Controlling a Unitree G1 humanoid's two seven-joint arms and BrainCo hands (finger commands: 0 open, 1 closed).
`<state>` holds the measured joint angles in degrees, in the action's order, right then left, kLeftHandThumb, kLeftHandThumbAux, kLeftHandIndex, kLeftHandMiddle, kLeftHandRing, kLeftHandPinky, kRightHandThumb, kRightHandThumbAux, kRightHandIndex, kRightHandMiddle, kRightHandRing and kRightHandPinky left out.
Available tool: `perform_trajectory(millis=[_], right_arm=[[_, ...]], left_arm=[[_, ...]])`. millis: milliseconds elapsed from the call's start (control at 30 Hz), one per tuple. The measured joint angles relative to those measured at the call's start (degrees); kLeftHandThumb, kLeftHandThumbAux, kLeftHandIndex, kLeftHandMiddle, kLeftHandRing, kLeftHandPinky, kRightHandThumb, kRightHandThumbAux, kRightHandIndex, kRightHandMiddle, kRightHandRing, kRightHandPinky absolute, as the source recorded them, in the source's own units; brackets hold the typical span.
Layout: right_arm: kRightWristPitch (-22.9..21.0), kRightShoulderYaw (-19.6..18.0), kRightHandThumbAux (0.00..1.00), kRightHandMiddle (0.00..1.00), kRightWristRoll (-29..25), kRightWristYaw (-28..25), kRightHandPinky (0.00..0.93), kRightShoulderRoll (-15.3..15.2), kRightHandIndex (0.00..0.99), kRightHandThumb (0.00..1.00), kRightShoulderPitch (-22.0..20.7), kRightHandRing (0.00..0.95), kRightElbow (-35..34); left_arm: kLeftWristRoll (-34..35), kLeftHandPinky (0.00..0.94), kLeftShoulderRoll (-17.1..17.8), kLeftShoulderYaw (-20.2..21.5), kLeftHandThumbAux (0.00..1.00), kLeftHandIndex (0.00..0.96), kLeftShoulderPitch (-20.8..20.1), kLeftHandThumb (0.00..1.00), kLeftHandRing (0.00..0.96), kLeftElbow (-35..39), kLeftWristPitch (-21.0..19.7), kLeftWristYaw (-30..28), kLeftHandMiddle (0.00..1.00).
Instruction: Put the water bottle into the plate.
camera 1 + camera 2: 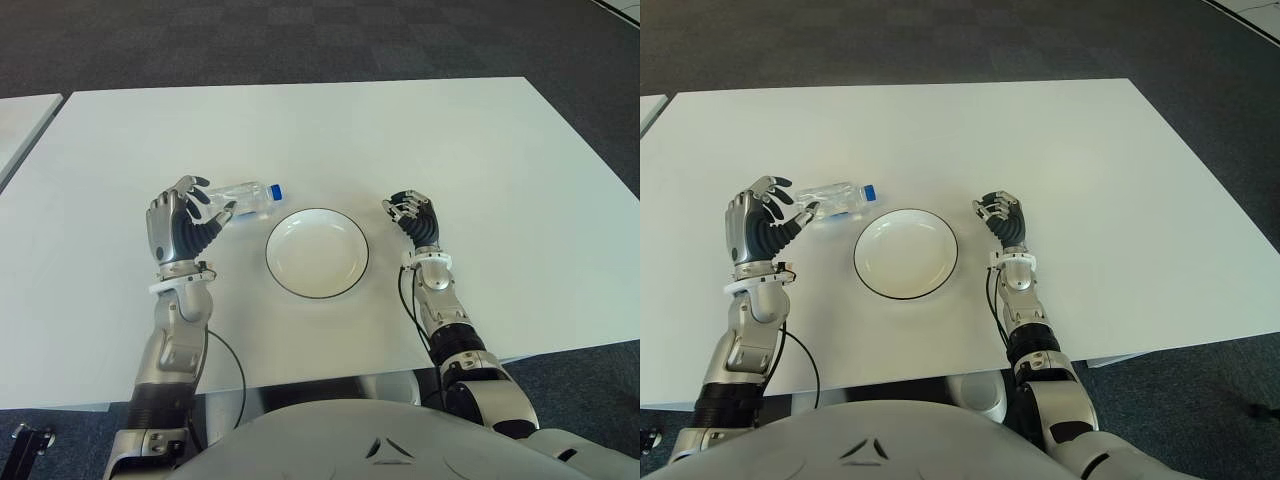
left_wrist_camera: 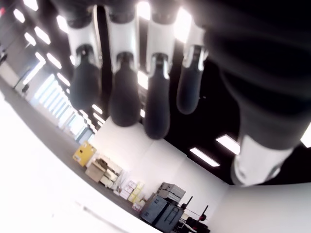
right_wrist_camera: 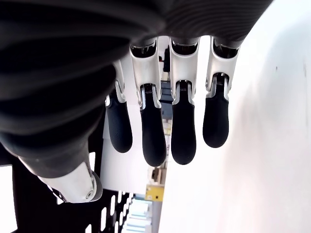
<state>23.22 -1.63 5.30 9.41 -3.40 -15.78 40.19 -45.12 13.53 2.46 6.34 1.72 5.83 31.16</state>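
Observation:
A clear water bottle (image 1: 248, 197) with a blue cap lies on its side on the white table (image 1: 420, 130), just left of and behind the plate. The white plate (image 1: 317, 252) has a dark rim, sits at the table's front middle and holds nothing. My left hand (image 1: 195, 212) is raised at the bottle's base end, its fingers (image 2: 121, 92) curved, with the thumb near the bottle; nothing is between them in the left wrist view. My right hand (image 1: 410, 212) shows to the right of the plate, with its fingers (image 3: 165, 131) relaxed around nothing.
A second white table (image 1: 20, 120) stands at the far left across a narrow gap. Dark carpet (image 1: 300, 40) lies beyond the table's far edge. The table's near edge runs just under my forearms.

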Motion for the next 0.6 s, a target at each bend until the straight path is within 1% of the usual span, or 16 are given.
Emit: perform_trajectory(millis=[33,67,200,267,300,367,400,433,467,500,567,600], right_arm=[[0.0,0.0,0.729,0.512,0.0,0.0,0.542,0.0,0.431,0.709,0.0,0.518,0.0],[0.0,0.0,0.729,0.512,0.0,0.0,0.544,0.0,0.431,0.709,0.0,0.519,0.0],[0.0,0.0,0.729,0.514,0.0,0.0,0.543,0.0,0.431,0.709,0.0,0.52,0.1],[0.0,0.0,0.729,0.513,0.0,0.0,0.541,0.0,0.431,0.709,0.0,0.519,0.2],[0.0,0.0,0.729,0.514,0.0,0.0,0.542,0.0,0.431,0.709,0.0,0.519,0.2],[0.0,-0.1,0.729,0.514,0.0,-0.1,0.543,0.0,0.431,0.709,0.0,0.52,0.4],[0.0,-0.1,0.729,0.514,0.0,-0.1,0.542,0.0,0.431,0.709,0.0,0.52,0.4],[0.0,-0.1,0.729,0.514,0.0,-0.1,0.541,0.0,0.431,0.709,0.0,0.52,0.4],[0.0,0.0,0.729,0.515,0.0,-0.2,0.542,0.0,0.431,0.709,0.0,0.52,0.4],[0.0,0.0,0.729,0.515,0.0,-0.3,0.543,0.0,0.431,0.709,0.0,0.52,0.4],[0.0,0.0,0.729,0.515,-0.1,-0.4,0.541,0.1,0.431,0.709,0.0,0.52,0.5],[0.0,0.0,0.729,0.514,-0.1,-0.4,0.54,0.1,0.431,0.709,0.0,0.519,0.5]], left_arm=[[-1.0,0.564,0.7,-0.3,0.677,0.416,-0.3,0.838,0.592,0.0,-0.4,0.3,0.514],[-1.8,0.533,1.3,-0.5,0.676,0.427,-0.7,0.838,0.557,0.1,-0.8,0.3,0.494],[-3.7,0.463,2.8,-1.2,0.675,0.448,-1.5,0.839,0.474,0.6,-2.1,0.3,0.458],[-4.3,0.406,3.4,-1.5,0.676,0.444,-1.8,0.837,0.402,0.6,-2.7,0.3,0.446],[-4.5,0.375,3.7,-1.7,0.682,0.437,-2.1,0.811,0.37,0.4,-2.8,0.3,0.409],[-4.9,0.3,4.7,-2.4,0.696,0.42,-4.2,0.749,0.293,-1.9,-2.7,0.5,0.318],[-5.0,0.271,5.4,-2.8,0.676,0.37,-5.4,0.728,0.267,-3.4,-2.6,0.6,0.291],[-5.0,0.227,6.1,-3.2,0.646,0.296,-7.0,0.696,0.229,-5.6,-2.5,0.9,0.252],[-5.0,0.165,6.7,-3.5,0.616,0.231,-8.3,0.671,0.177,-7.2,-2.4,0.9,0.198],[-5.0,0.133,7.3,-3.8,0.604,0.201,-9.7,0.657,0.151,-8.9,-2.3,1.1,0.171],[-5.0,0.054,8.5,-4.4,0.556,0.112,-11.7,0.62,0.072,-11.1,-2.2,1.1,0.084],[-5.0,0.043,9.1,-4.9,0.545,0.095,-12.6,0.614,0.058,-12.0,-2.2,1.1,0.067]])
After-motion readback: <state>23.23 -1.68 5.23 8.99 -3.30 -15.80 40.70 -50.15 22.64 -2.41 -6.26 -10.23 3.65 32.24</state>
